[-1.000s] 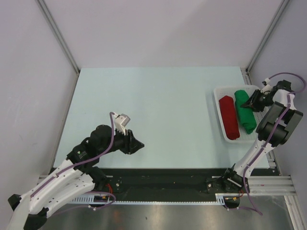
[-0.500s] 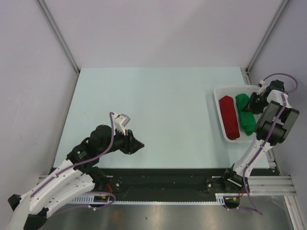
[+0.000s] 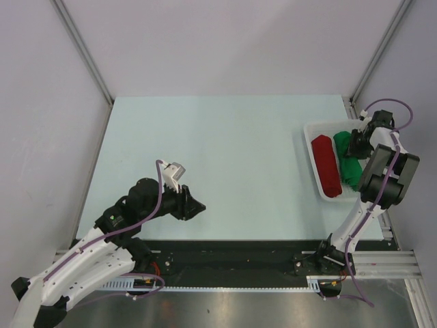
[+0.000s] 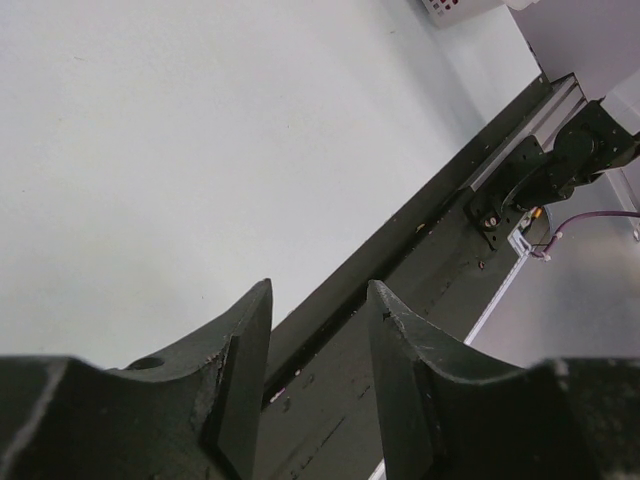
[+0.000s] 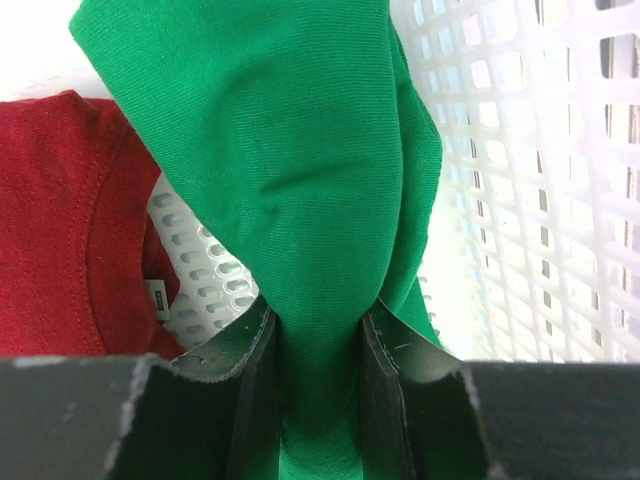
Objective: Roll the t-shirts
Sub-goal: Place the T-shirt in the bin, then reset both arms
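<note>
Green t-shirt rolled in far-right basket, pinched by right gripper; red t-shirt beside it already rolled. Left gripper spread, empty. Green's release probably left to do.

Top: looks steeply down from high behind the near edge, taking in the whole table. Left wrist: sits low, faces across the table toward the near rail. Right wrist: sits very close on the green t-shirt in the basket, both shared with top.

The left arm and right arm pair white shells with black joints; a purple cable trails along each. The gripper fingers are matte black, edges scuffed.
</note>
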{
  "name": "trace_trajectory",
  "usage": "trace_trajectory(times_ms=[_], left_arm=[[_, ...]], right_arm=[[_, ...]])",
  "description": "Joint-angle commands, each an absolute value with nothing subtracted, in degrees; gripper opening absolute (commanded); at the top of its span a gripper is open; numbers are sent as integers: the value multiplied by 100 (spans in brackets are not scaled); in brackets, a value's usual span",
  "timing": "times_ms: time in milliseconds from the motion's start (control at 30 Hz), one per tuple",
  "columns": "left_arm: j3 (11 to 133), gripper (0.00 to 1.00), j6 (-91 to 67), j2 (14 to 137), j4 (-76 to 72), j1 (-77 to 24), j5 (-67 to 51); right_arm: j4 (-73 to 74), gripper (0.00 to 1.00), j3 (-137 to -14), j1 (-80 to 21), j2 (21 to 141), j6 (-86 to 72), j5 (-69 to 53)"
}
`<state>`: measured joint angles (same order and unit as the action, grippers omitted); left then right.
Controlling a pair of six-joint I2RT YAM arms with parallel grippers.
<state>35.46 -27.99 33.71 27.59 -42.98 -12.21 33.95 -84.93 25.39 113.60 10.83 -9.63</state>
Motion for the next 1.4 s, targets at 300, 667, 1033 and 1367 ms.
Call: trace_trajectory(times_ms=[300, 667, 1033, 1367], left_arm=[[3560, 53, -2751, 3217, 2663, -4263, -1266], [3551, 55, -2742, 3155, 2663, -4263, -1248], [3586, 58, -2760, 3146, 2689, -4245, -1178], [3709, 65, -2830, 3331, 2865, -4228, -871]], right_arm=[[3401, 44, -8481, 2452, 10767, 1178, -599], [3551, 64, -8508, 2373, 10635, 1055, -405], [3498, 100, -9008, 2005, 10108, 291, 165], [3270, 100, -9563, -402, 9194, -1148, 1248]])
